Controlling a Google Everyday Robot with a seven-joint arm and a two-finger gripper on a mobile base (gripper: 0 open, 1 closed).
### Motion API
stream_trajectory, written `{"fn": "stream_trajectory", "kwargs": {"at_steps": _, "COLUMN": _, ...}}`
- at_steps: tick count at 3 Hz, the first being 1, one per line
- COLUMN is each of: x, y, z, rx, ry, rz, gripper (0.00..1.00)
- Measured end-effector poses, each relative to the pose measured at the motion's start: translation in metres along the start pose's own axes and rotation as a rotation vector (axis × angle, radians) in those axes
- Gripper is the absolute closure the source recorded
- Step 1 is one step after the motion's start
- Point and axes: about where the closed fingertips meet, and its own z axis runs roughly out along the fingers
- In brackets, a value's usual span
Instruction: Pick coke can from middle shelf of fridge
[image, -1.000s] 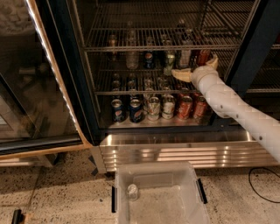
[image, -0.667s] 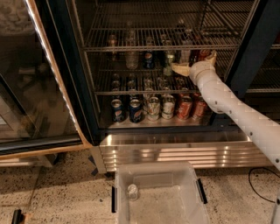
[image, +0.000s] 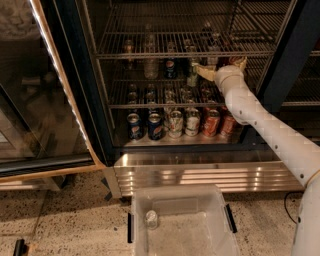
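1. Camera view: the gripper (image: 217, 70) was inside the fridge (image: 75, 75), above the middle shelf (image: 150, 105), at its right end. It was fully open.
2. The coke can (image: 234, 61) stood on that shelf just behind the gripper. We judged it not yet lifted, with grasp and withdrawal left to do.

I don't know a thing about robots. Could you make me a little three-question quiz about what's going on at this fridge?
1. True or false: the gripper is reaching inside the fridge, over the right part of the middle shelf.
2. What sits on the floor in front of the fridge? A) a clear plastic bin B) a cardboard box C) a chair
3. Fill in the blank: the two leftmost cans in the bottom row are ___ in colour.

Key: 1 true; 2 A; 3 blue.
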Motion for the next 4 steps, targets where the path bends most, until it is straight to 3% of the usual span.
{"fn": "stream_trajectory", "kwargs": {"at_steps": 1, "x": 0.009, "y": -0.008, "z": 0.005, "rx": 0.036, "ry": 0.010, "rz": 0.020, "gripper": 0.00}}
{"fn": "stream_trajectory", "kwargs": {"at_steps": 2, "x": 0.019, "y": -0.021, "z": 0.005, "rx": 0.077, "ry": 0.024, "rz": 0.034, "gripper": 0.18}}
{"fn": "stream_trajectory", "kwargs": {"at_steps": 4, "x": 0.028, "y": -0.050, "z": 0.013, "rx": 0.118, "ry": 0.059, "rz": 0.034, "gripper": 0.20}}
